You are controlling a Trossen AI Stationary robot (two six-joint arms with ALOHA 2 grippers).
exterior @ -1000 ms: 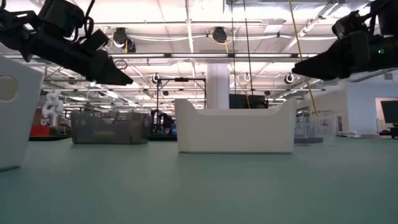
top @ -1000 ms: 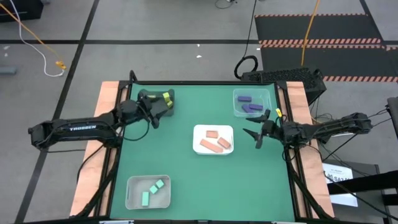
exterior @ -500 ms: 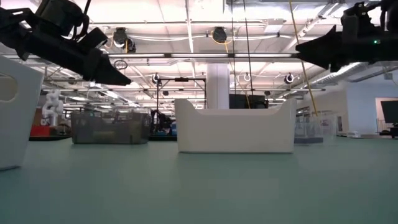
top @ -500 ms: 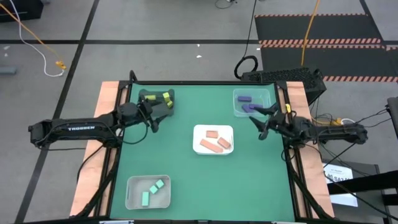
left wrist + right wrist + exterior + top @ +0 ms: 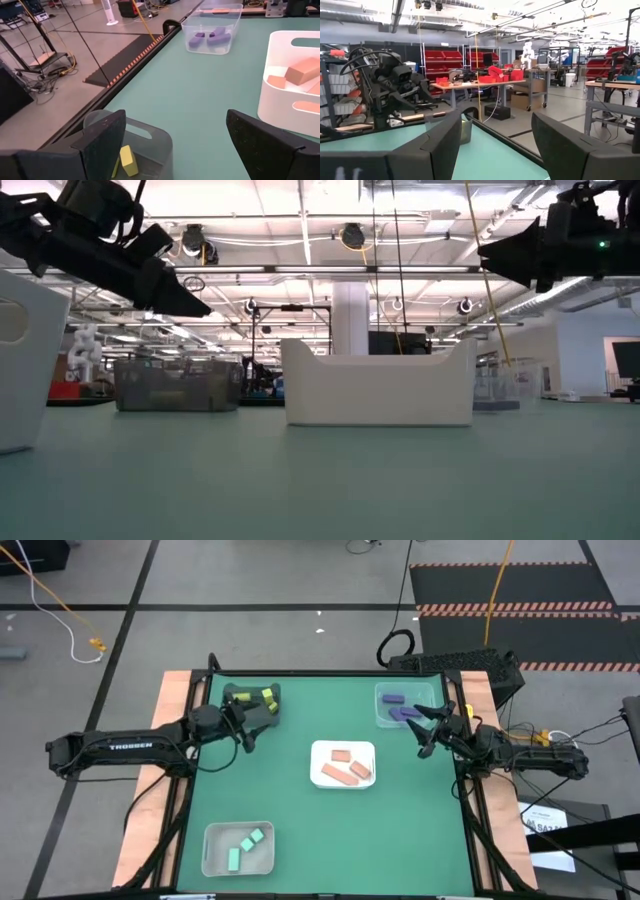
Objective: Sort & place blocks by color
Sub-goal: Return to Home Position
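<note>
The green table (image 5: 330,830) has lots of bare room: the whole lower right part in the high view is open, and there are wide bare strips between the trays. Four trays sit well apart. The dark tray (image 5: 232,690) is close to the top left corner. The clear tray (image 5: 432,692) is close to the top right corner. The white tray (image 5: 316,748) is in the middle, and the pale tray (image 5: 211,862) is near the bottom edge on the left. All the blocks are in trays. The yellow blocks (image 5: 266,696) lie in the dark tray, small and chunky, tipped at odd angles. The purple blocks (image 5: 401,712) lie in the clear tray; one lies alone and runs left to right, and the others bunch together. Three pink blocks (image 5: 340,774) lie flat in the white tray, and the longest one slants across it. Three mint blocks (image 5: 246,844) lie in the pale tray in a slanting row, and the lowest one points up and down. The left claw (image 5: 247,728) hangs above the table just beside the dark tray, its fingers spread wide with nothing in them. The right claw (image 5: 424,732) hangs above the table just below the clear tray, near the right edge, only partly open and holding nothing
</note>
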